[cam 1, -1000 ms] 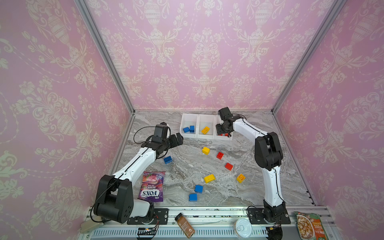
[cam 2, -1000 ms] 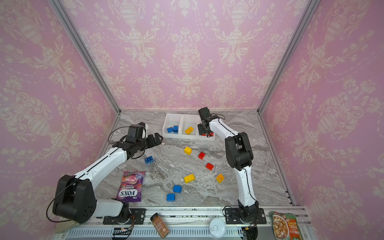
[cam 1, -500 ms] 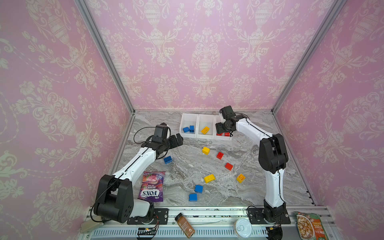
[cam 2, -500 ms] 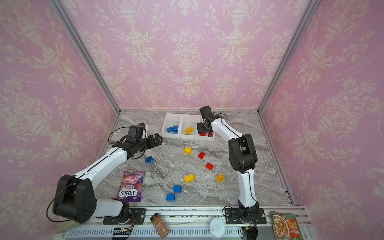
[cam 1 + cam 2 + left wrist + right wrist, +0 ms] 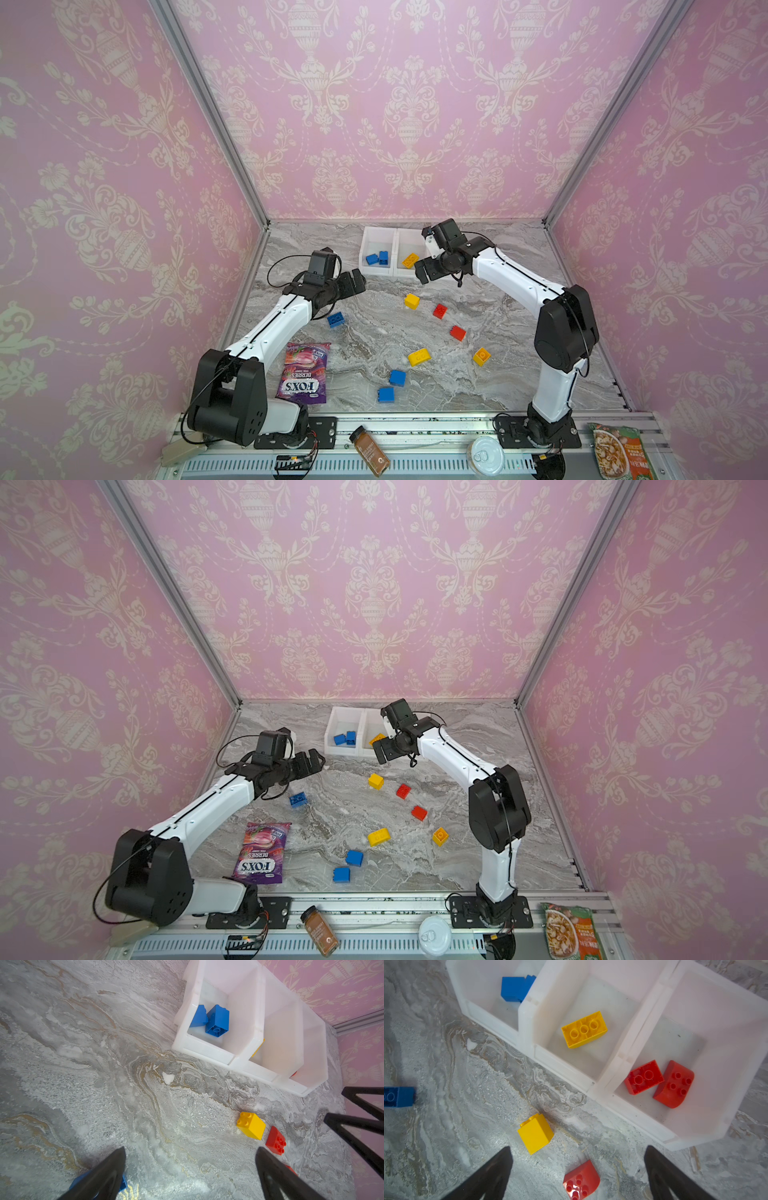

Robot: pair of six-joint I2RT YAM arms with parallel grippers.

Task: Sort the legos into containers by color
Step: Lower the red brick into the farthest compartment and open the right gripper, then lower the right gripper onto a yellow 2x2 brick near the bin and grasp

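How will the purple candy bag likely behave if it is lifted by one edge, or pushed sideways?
Likely floppy: the bag looks like thin printed film, slightly wrinkled, so it would probably sag if lifted by one edge. Its low, flat shape suggests that it weighs little. Pushed, it should slide or crumple on the smooth table rather than roll.

Robot lab test booth, not a real room: pink damask wallpaper (image 5: 411,104) on three flat panels held by bare metal posts (image 5: 220,133), with a marble-look tabletop (image 5: 374,328) for a floor. Two white and black robot arms, left arm (image 5: 274,328) and right arm (image 5: 511,274), are bolted to a slotted metal rail (image 5: 415,424) along the front edge. Staged props lie about: toy bricks (image 5: 419,356), white bins (image 5: 376,241), candy bag (image 5: 303,372), spice jar (image 5: 370,451), lidded tub (image 5: 486,455), snack packet (image 5: 619,453)
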